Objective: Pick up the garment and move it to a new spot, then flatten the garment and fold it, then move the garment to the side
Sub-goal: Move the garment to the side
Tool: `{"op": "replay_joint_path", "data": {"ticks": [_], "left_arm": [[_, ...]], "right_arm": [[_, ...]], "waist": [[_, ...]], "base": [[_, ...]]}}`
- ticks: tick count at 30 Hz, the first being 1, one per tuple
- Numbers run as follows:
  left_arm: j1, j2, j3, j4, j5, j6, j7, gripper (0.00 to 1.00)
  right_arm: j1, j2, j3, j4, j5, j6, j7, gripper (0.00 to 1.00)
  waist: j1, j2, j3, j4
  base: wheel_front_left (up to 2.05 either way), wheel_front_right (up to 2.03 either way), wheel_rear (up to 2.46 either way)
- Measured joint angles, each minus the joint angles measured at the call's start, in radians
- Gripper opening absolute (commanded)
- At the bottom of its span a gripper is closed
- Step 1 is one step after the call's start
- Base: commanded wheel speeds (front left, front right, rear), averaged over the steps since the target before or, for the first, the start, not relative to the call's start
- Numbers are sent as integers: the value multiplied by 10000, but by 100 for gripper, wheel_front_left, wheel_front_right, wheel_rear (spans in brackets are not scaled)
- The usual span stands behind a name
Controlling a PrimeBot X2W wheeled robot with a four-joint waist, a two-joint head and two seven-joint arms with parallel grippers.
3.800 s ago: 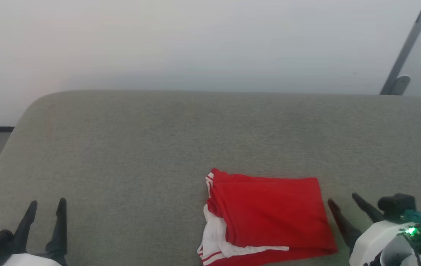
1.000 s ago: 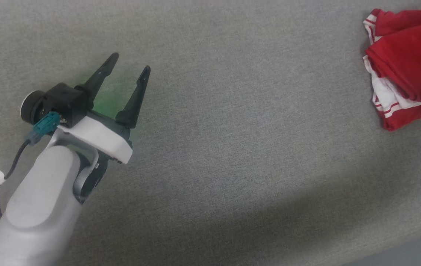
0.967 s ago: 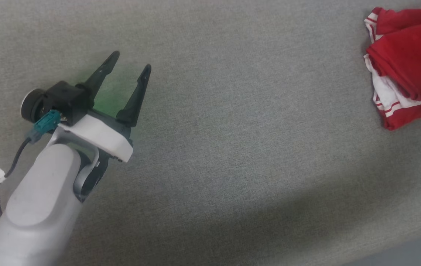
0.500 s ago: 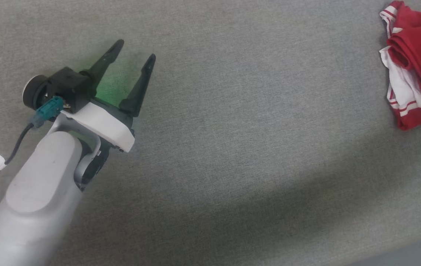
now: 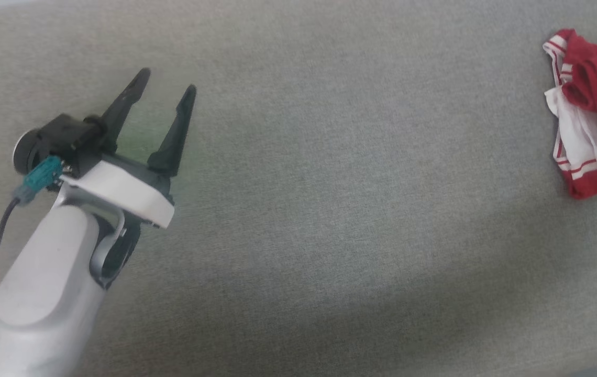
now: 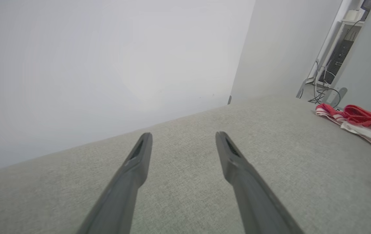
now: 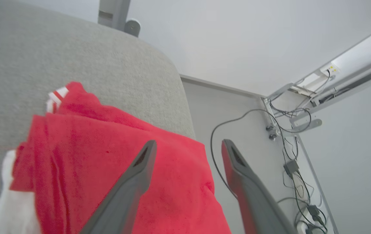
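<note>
A: Item 1, garment (image 5: 594,94). Loc?
B: Far right of head view, on grey surface (image 5: 330,183). Folded, red side up, white sleeve w/ red stripes at its left edge. Part cut off by frame.
A: Nearest gripper?
B: R gripper (image 7: 188,142). In R wrist view its fingers are spread wide w/ nothing btwn them, poised over garment's red top, near the surface's rounded corner. One finger overlaps the red cloth in that view. The other lies past the cloth edge, over floor (image 7: 224,107). Contact w/ cloth: can't tell.
A: L gripper?
B: L gripper (image 5: 167,79) is at left of head view, well apart from garment, w/ a wide bare stretch of surface btwn. Fingers splayed, empty, pointing up and slightly right. In L wrist view, garment is a low heap at far right, beyond the right-hand finger.
A: Other entries?
B: Cables (image 7: 289,130) on floor past the surface edge. Pale wall (image 6: 107,65) behind surface.
</note>
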Motion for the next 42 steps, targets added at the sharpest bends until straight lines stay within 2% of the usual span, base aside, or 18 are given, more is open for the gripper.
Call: {"op": "replay_joint_path", "data": {"ticks": [5, 9, 16, 23, 31, 42], "left_arm": [[717, -102, 424, -130, -10, 0, 0, 100], [1507, -111, 930, -326, -201, 0, 0, 100], [2824, -27, 1319, -692, -366, 0, 2, 100], [4326, -188, 2289, -1005, -439, 0, 0, 100], [5807, -322, 2895, -1239, -293, 0, 0, 100], [7130, -499, 3567, -1783, -153, 0, 0, 100]], "right_arm": [[132, 479, -244, 19, 213, -2, -533, 100], [536, 1131, -184, -54, 397, 0, -863, 100], [1576, 1726, 10, -796, 811, -2, -1087, 100], [3351, 2079, 12, -2905, 1369, -2, -1108, 100], [5891, 2385, -679, -5116, 1421, -2, -1118, 100], [8933, 3591, -2027, -7724, 828, -2, -1120, 100]], "waist": [[0, 0, -522, 250], [0, 0, -1033, 460], [0, 0, -1871, 831], [0, 0, -2813, 1383], [0, 0, -3784, 2099], [0, 0, -4609, 2897]], "base": [[0, 0, 0], [0, 0, 0], [0, 0, 0], [0, 0, 0], [0, 0, 0], [0, 0, 0]]}}
